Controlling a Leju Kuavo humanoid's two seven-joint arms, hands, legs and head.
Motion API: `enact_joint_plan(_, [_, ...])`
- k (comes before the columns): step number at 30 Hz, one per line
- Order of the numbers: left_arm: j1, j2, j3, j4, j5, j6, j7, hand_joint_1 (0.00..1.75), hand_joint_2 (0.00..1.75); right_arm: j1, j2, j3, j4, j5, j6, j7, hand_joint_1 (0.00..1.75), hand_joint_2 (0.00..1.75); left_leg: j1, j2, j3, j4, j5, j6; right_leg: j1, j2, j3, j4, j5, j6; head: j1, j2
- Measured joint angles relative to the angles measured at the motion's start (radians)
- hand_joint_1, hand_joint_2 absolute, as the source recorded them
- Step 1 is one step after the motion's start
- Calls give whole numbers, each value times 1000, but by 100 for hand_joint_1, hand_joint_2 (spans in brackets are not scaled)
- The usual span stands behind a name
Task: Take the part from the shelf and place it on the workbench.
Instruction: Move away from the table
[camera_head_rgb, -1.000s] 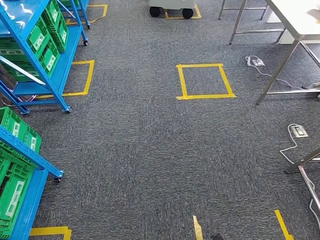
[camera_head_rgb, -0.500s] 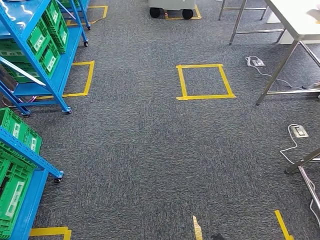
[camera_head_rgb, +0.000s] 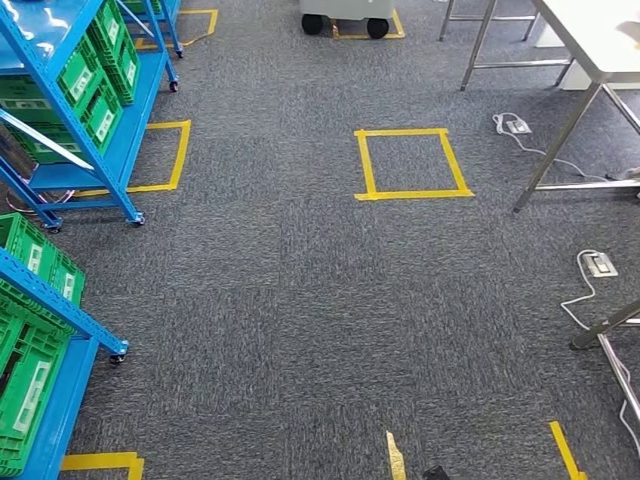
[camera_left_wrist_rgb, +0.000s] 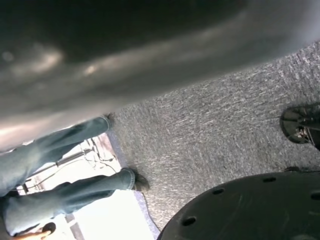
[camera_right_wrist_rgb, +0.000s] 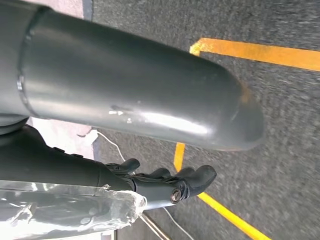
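Note:
In the right wrist view my right hand hangs over the carpet with its dark fingers stretched out and the thick grey thumb above them. A part of my own arm wrapped in clear crinkled plastic lies below the hand, and the hand is empty. In the head view the white workbench stands at the far right on steel legs. Blue shelves with green bins stand at the left. A blurred grey shape crosses the left wrist view, and my left hand's fingers cannot be made out there.
A nearer blue shelf with green bins juts in at the lower left. A yellow tape square marks the carpet ahead. Floor sockets with white cables lie by the bench legs. A wheeled cart stands far ahead. A person's legs stand close by.
The whole head picture has slid a few pixels down and right, so the camera has moved slightly. Nothing on the floor has moved.

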Motion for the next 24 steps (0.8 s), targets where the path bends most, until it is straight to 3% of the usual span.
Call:
enact_joint_plan(1, [0,-1,0,0,0,0,0,0,0,-1,0,1,0,3,-3,2,0,0,2,-1,6,-10,4,4,1,-1,0,6,-6,1,1,0])
enact_joint_plan(3, [0,-2,0,0,-1,0,0,0,0,0,0,8,0,16,-10,12,0,0,6,-13,19,-30,10,12,1,-1,-88,163,-66,1,5,0])
enact_joint_plan(4, [0,-2,0,0,-1,0,0,0,0,1,-1,11,0,21,-12,16,0,0,4,-22,22,-31,9,12,1,-1,-129,224,-79,0,6,0])
enact_joint_plan(5, [0,-3,0,0,-1,0,0,0,0,2,-1,13,0,25,-13,20,0,0,4,-35,24,-31,7,10,-1,1,-158,254,-73,0,7,0])
enact_joint_plan(6, [-1,-3,0,0,-1,0,0,0,0,3,-1,15,0,25,-13,21,0,0,5,-46,27,-29,4,6,-4,11,-133,188,-26,1,7,0])
enact_joint_plan(8, [-1,-4,0,0,-1,0,0,0,0,3,-1,16,1,24,-12,21,0,0,5,-66,29,-21,-1,-7,-7,43,-82,69,31,2,8,0])
enact_joint_plan(10, [-1,-3,0,0,-1,0,0,0,0,3,-2,16,1,24,-11,21,0,0,5,-82,26,-16,-2,-19,-5,55,-63,37,36,-5,7,0])
enact_joint_plan(12, [2,-2,1,0,-1,0,0,0,0,3,-2,16,1,26,-10,23,0,0,9,-89,21,-15,-1,-29,-2,36,-57,35,41,-18,7,0])
enact_joint_plan(14, [3,-2,2,0,-1,0,0,0,0,3,-2,16,1,30,-11,25,0,0,10,-55,3,21,-25,-39,-2,15,-55,31,44,-32,2,0])
enact_joint_plan(16, [0,-3,3,0,-2,0,0,0,0,5,-2,16,1,35,-14,26,0,0,10,-11,-53,131,-82,-47,0,-9,-53,28,43,-43,-2,0])
enact_joint_plan(18, [-2,-4,4,0,-2,0,0,0,0,8,-2,16,1,37,-17,28,0,0,14,0,-116,250,-122,-50,4,-37,-51,28,38,-48,-3,0])
enact_joint_plan(19, [-1,-4,4,0,-2,0,0,0,0,8,-2,16,1,37,-18,29,0,0,15,2,-128,270,-117,-50,5,-50,-49,28,36,-49,-3,0])
enact_joint_plan(20, [1,-4,4,0,-2,0,0,0,0,8,-2,16,1,37,-19,29,0,0,15,4,-120,250,-92,-49,6,-61,-46,28,33,-49,-3,0])
enact_joint_plan(21, [3,-4,4,0,-2,0,0,0,0,7,-2,16,1,38,-19,29,0,0,15,14,-95,196,-54,-45,6,-72,-41,28,29,-47,-3,0])
enact_joint_plan(23, [2,-4,4,0,-2,0,0,0,0,7,-2,16,1,38,-19,29,0,0,5,61,-29,67,1,-35,9,-93,-32,28,18,-39,-3,0])
enact_joint_plan(24, [-1,-4,4,0,-2,0,0,0,0,7,-2,16,1,38,-19,29,0,0,-1,82,-7,24,9,-30,11,-105,-30,28,13,-34,-3,0])
